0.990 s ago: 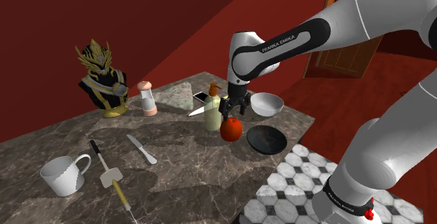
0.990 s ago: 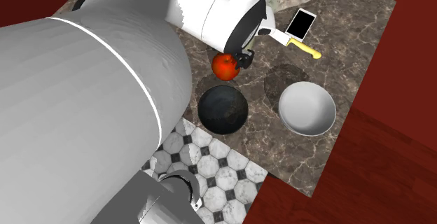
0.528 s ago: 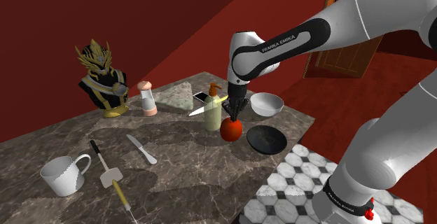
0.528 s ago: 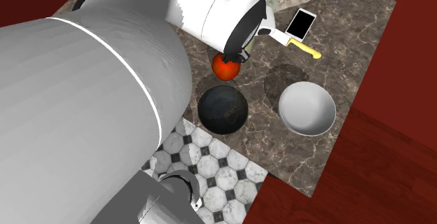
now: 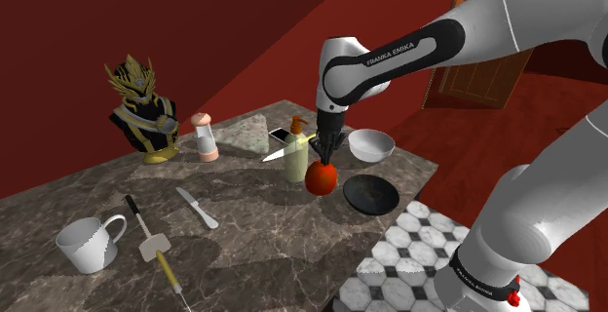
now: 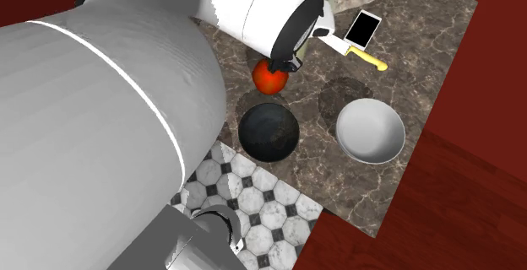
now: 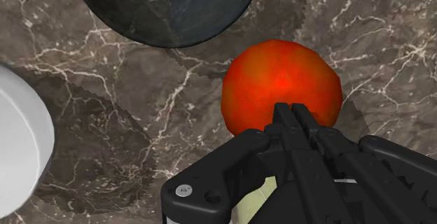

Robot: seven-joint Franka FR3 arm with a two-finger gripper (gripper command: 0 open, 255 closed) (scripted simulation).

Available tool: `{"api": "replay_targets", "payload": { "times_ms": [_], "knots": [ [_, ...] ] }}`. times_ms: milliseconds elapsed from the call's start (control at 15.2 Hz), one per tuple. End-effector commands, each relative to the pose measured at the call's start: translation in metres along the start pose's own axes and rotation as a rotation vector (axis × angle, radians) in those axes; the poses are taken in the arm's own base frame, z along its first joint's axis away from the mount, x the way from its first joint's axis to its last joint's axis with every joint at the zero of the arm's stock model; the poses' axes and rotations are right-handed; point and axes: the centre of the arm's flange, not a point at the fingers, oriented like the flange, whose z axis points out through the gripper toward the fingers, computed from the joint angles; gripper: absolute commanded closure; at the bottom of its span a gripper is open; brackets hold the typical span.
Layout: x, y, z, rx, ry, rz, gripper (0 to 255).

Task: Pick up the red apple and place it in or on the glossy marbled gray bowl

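Red apple (image 5: 322, 177): count 1. It sits inside the counter's edge along the tiled floor, just beside the dark bowl, between it and the soap dispenser. Whether it rests on the stone or hangs just clear of it I cannot tell.

Gripper (image 7: 293, 108): directly above the apple. The fingers are drawn together until they all but meet, and the tips are clamped at the apple's top.

Counter (image 5: 253, 237): 1, dark veined marble.

Bust (image 5: 142, 110): 1, gold and black, at the far corner by the red wall.

Bowls: 2.
- Dark bowl (image 6: 268, 132): glossy, marbled grey-black, at the edge by the tiled floor. Its inner surface is bare.
- White bowl (image 6: 370, 131): toward the next corner along that edge, apart from the dark one. Its inside is also bare.

Mug (image 5: 90, 242): 1, white, upright, near the corner opposite the bowls. Its contents cannot be seen.

Soap dispenser (image 5: 295, 154): 1, pale, upright.

Shaker (image 5: 205, 137): 1, upright, near the bust.

Phone (image 6: 365, 28): 1, lying flat by the far edge.

Knives: 2.
- Yellow-handled knife (image 6: 356, 52): next to the phone.
- Table knife (image 5: 197, 208): mid-counter.

Spatula (image 5: 144, 230): 1, beside the mug.

Thin tool (image 5: 169, 273): 1, yellowish handle, at the near edge.
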Motion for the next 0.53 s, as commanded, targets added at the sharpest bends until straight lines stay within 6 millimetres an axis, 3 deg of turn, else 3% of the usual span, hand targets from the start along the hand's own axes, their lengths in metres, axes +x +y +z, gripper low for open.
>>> {"api": "replay_targets", "payload": {
  "times_ms": [0, 462],
  "knots": [
    [-0.001, -0.001, -0.011, 0.000, 0.000, 0.000, 255],
    [-0.003, -0.004, -0.047, 0.000, 0.000, 0.000, 255]
  ]
}}
